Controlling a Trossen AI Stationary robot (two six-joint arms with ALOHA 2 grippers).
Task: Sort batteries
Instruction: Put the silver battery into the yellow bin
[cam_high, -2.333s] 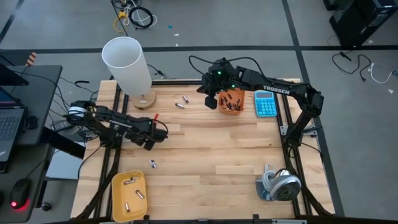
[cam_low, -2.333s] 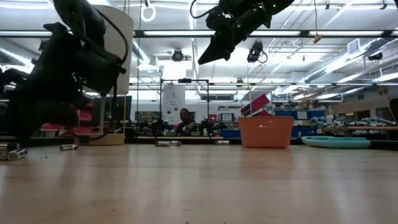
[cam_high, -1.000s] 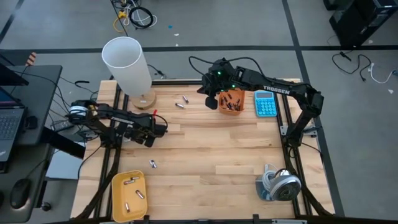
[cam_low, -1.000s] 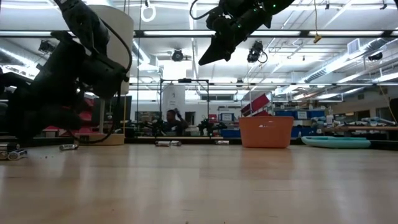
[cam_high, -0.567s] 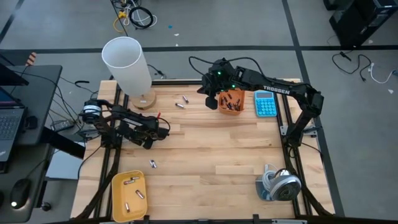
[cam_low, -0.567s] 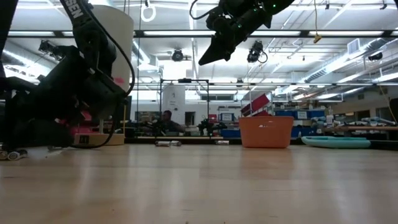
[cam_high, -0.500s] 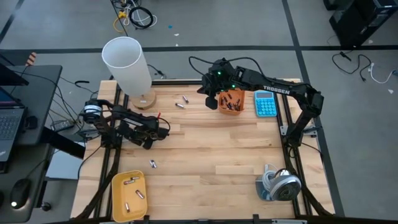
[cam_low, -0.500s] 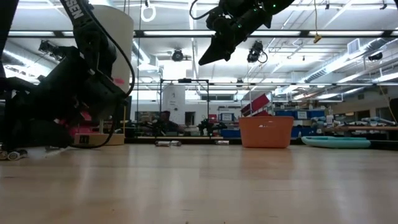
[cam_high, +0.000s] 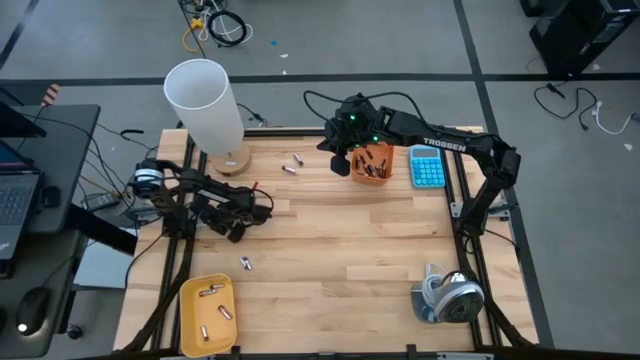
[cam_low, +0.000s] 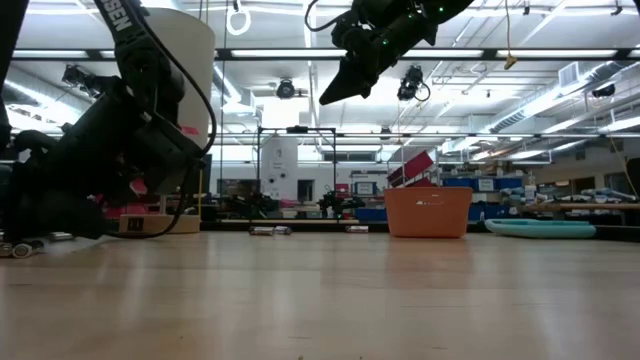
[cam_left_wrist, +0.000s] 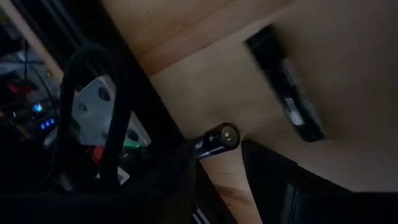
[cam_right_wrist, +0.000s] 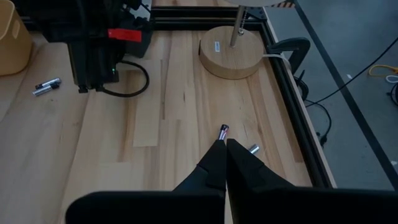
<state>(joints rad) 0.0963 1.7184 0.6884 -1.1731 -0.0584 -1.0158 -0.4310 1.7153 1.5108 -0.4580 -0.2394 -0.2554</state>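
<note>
A dark battery (cam_left_wrist: 214, 139) is seen between the parted fingers of the left gripper (cam_high: 237, 228), low over the table (cam_high: 330, 240) toward nine o'clock, with a second dark cell (cam_left_wrist: 286, 93) lying just beyond; whether it is gripped cannot be told. Such a cell is judged small, rigid, smooth and prone to rolling, so it is best pinched across the middle of its barrel. The right gripper (cam_high: 340, 160) is held shut and empty beside the orange bin (cam_high: 372, 163) at twelve o'clock, near two loose cells (cam_high: 292, 163).
</note>
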